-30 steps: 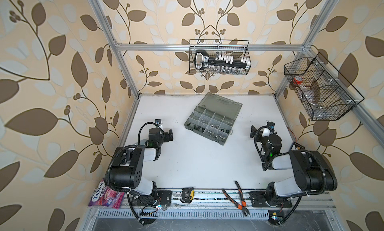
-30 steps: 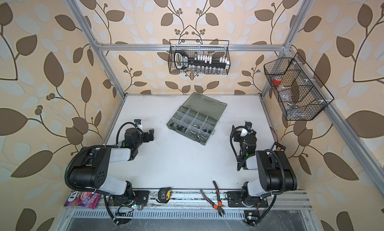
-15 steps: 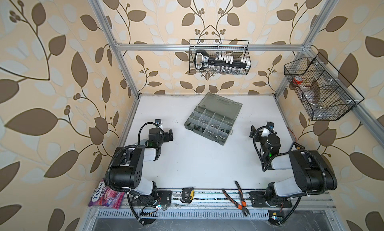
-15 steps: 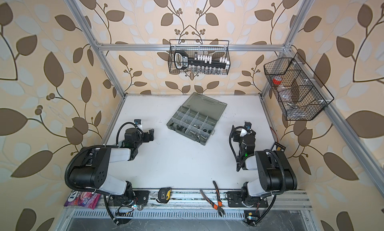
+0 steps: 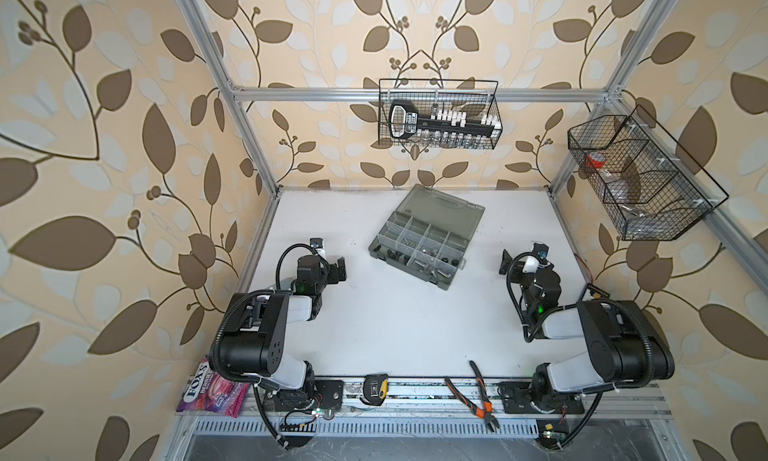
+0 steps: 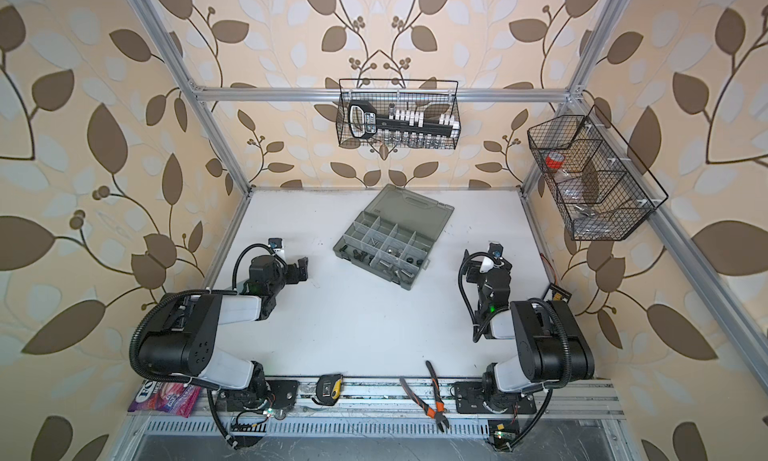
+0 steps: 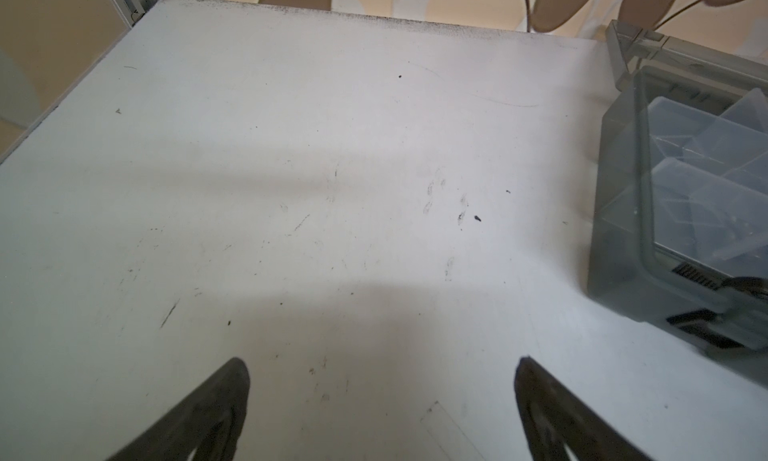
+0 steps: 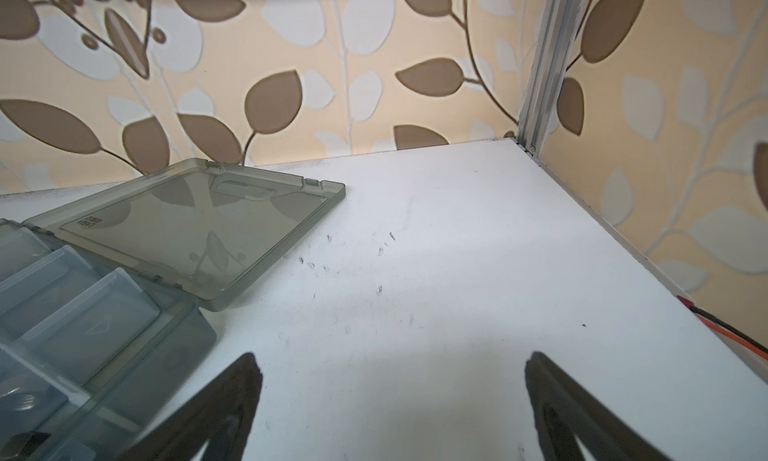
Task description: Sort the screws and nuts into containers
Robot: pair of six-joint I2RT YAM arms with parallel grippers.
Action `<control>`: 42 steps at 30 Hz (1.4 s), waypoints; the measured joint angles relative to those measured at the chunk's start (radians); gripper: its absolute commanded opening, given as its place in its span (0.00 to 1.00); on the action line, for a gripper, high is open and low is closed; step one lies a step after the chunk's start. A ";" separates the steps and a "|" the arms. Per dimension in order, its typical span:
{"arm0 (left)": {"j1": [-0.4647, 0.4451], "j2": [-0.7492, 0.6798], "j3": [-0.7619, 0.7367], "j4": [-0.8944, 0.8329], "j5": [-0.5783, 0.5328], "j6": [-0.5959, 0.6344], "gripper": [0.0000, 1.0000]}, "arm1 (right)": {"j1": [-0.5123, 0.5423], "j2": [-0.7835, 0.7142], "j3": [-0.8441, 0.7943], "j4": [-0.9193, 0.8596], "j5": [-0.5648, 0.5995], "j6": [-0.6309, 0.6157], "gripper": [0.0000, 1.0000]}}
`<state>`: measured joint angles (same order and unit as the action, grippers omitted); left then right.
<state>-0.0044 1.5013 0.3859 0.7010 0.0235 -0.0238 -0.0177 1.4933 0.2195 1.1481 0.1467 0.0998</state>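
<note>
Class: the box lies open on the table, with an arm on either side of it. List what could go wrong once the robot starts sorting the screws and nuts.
1. The screws and nuts are tiny and sit between dividers. The wide-open left pincer or right pincer may grab several or miss.
2. The box lies loose and askew, so a push on a wall could slide it.
3. The flat lid could snag a reaching arm.

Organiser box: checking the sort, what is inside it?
The organiser box holds small black pieces and silver pieces in its nearer compartments. Screws or nuts is too small to tell; dividers may hide more.
</note>
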 measured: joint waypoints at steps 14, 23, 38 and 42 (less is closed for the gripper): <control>0.000 0.000 0.000 0.000 0.000 0.000 0.99 | 0.000 0.000 0.000 0.000 0.000 0.000 1.00; 0.000 -0.001 -0.005 0.009 -0.003 0.000 0.99 | 0.001 -0.015 -0.052 0.059 0.000 -0.007 1.00; 0.000 -0.001 -0.013 0.005 0.002 0.004 0.99 | 0.015 -0.011 -0.010 -0.002 -0.020 -0.032 1.00; 0.000 -0.001 -0.013 0.005 0.003 0.007 0.99 | 0.003 -0.011 0.003 -0.020 -0.059 -0.039 1.00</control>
<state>-0.0044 1.5005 0.3725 0.7059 0.0269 -0.0166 -0.0143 1.4822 0.2222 1.1278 0.0879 0.0612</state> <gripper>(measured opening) 0.989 0.995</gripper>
